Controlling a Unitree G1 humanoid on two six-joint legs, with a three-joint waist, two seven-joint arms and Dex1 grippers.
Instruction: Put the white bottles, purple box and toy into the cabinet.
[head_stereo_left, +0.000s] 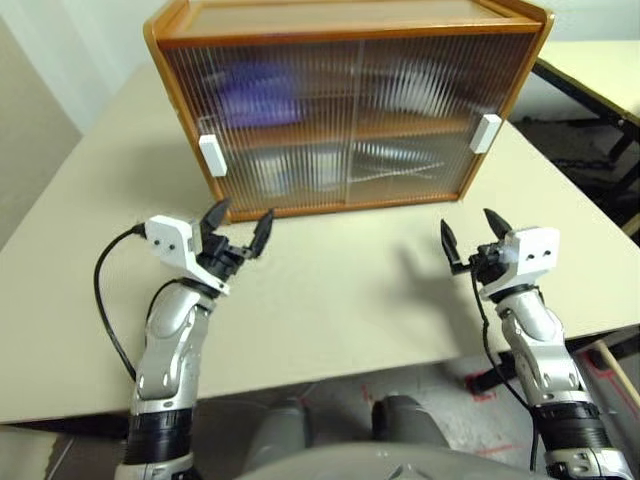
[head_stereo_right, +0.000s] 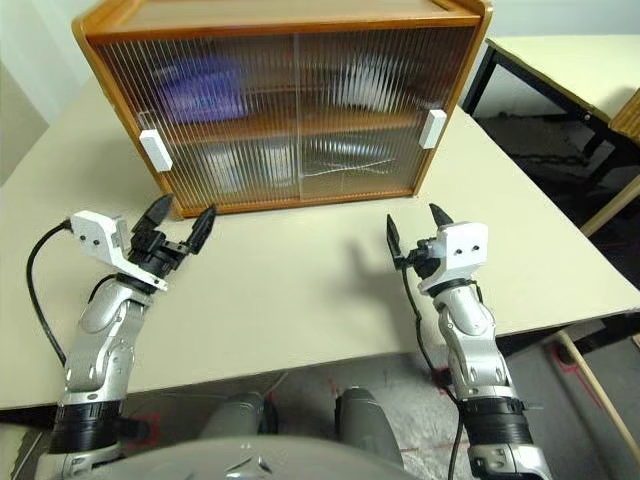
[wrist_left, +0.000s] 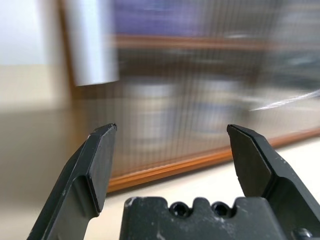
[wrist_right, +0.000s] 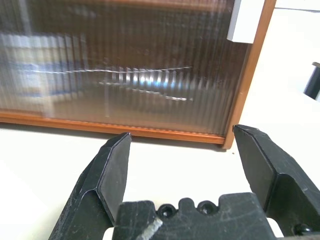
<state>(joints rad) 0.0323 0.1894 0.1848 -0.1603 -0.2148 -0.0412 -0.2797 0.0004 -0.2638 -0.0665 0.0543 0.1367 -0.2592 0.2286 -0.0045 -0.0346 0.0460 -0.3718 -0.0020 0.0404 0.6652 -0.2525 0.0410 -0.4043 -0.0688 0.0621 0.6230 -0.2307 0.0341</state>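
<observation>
Facing the closed cabinet (head_stereo_left: 340, 110), with the purple box (head_stereo_left: 255, 90) a blur behind its ribbed doors, both the left gripper (head_stereo_left: 238, 230) and right gripper (head_stereo_left: 472, 240) hover spread-fingered and empty, the left one nearer.

Beige table (head_stereo_left: 330, 300) — second table (head_stereo_left: 600, 70) beyond
</observation>
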